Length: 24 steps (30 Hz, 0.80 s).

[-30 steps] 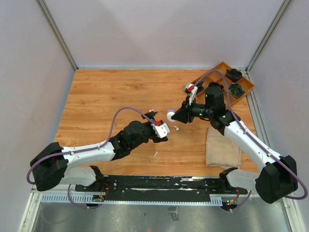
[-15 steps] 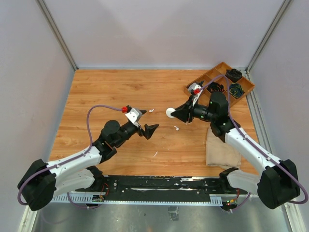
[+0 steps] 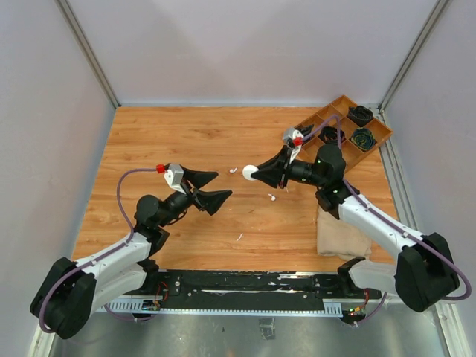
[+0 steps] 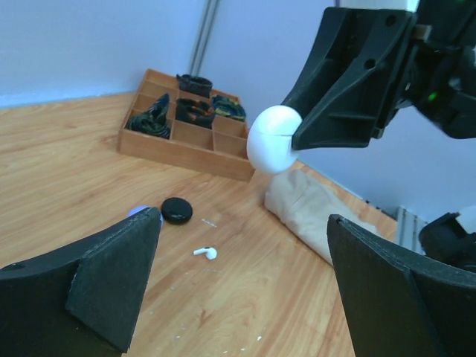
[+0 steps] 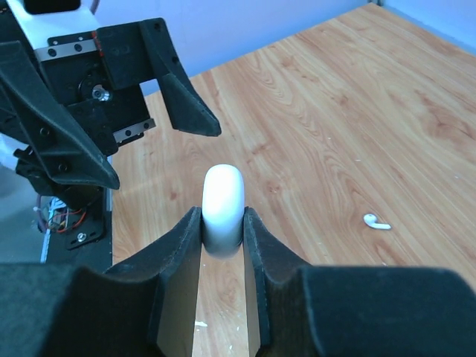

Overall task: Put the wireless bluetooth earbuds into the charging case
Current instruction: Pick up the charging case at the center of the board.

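Right wrist shows your right end effector (image 5: 223, 217) clamped on the white charging case (image 5: 223, 190), aloft; your left end effector (image 3: 222, 185) gapes wide. An earbud (image 4: 206, 253) lies on the counter (image 4: 74, 163) nearby. Hold the case steady.

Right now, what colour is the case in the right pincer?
White case; right wrist view shows it best.

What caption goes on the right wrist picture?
Right gripper pinches a white case, facing the open left gripper.
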### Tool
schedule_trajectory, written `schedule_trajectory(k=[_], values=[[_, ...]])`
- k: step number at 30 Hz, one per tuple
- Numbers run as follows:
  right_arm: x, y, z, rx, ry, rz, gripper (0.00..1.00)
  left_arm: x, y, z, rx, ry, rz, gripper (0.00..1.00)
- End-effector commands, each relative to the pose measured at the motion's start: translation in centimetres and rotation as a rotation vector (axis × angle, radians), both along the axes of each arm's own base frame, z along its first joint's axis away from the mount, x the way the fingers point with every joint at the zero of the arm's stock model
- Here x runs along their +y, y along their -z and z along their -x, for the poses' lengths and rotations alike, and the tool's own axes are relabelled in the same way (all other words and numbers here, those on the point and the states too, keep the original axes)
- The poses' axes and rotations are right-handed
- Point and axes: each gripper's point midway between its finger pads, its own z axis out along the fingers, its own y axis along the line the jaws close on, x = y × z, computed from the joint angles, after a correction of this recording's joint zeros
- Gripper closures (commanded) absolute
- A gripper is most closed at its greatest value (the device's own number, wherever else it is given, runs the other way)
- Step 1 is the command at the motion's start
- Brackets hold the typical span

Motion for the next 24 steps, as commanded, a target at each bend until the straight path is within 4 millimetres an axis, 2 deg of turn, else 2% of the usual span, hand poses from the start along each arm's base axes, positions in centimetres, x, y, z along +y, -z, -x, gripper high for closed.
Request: schedule_trajectory(k=[1,4,10,15,24], values=[[2.2,-1.4,2.1,-0.064,-0.118,-0.049,0.89,0.1,-2.3,2.3,-0.077,0.120,0.092,0.01],[3.3,-1.6,3.1,-0.077,-0.173,-0.058,0.89,0.1,-2.1,2.6,-0.099,0.138,0.085,0.01],[5.0,-1.9,5.0,-0.103,-0.258,-0.068,0.89,-0.3,-2.0,3.3,-0.148,0.177,0.068,0.09],[5.8,-2.2,6.1,-0.122,-0.305,-0.076,0.89,-0.4,-2.0,3.8,-0.174,0.196,0.060,0.19],[6.5,-2.7,6.9,-0.153,-0.339,-0.095,0.88,-0.7,-1.7,3.9,-0.169,0.221,0.059,0.38]])
